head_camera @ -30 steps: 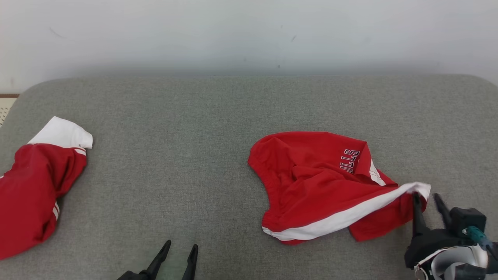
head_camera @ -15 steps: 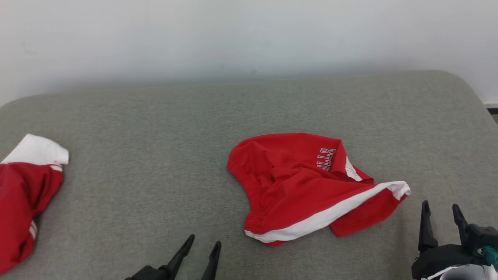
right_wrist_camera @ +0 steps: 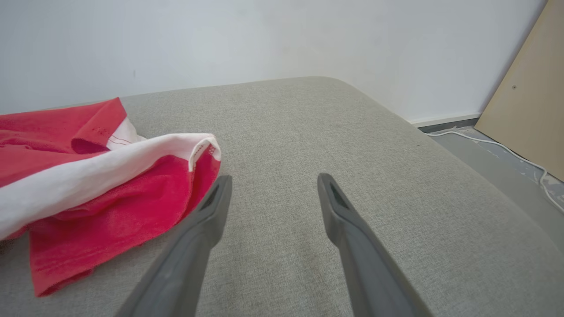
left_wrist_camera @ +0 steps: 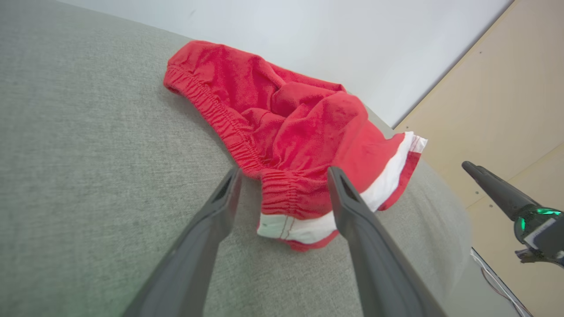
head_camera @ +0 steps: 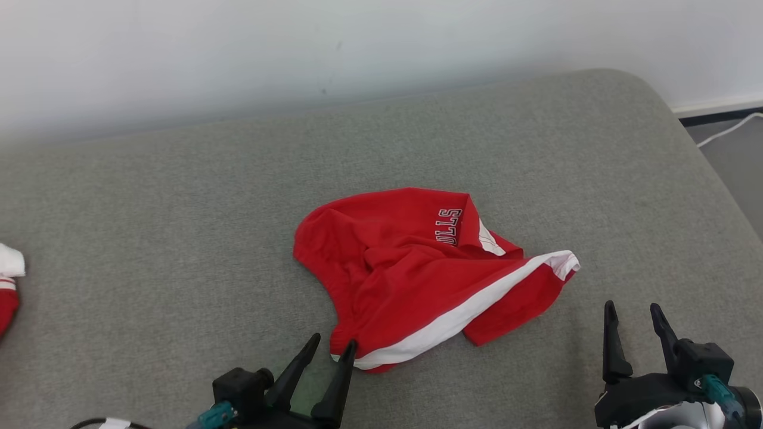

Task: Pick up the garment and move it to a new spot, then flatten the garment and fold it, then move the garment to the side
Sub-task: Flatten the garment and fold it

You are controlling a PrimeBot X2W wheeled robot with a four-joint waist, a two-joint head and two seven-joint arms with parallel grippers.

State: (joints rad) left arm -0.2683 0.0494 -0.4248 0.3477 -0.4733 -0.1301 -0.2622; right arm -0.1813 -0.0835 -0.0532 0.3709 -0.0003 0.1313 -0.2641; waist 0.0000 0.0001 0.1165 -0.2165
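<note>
Garment (head_camera: pixel 417 274): crumpled red shorts, white side stripe, gathered elastic waistband.

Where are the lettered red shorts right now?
Head view: the red shorts lie crumpled on the grey cushion, just right of centre, waistband corner at the left end effector, clear of the right end effector.

Two red-and-white cloth garments: the crumpled red shorts with a white stripe (head_camera: pixel 417 274) and a second piece (head_camera: pixel 7 289) at the left edge. One grey padded surface (head_camera: pixel 179 208), one white cable (head_camera: pixel 724 132), one pale wooden board (right_wrist_camera: pixel 524 83). Two grippers, the left gripper (head_camera: pixel 334 341) and the right gripper (head_camera: pixel 632 305), with two dark fingers each
</note>
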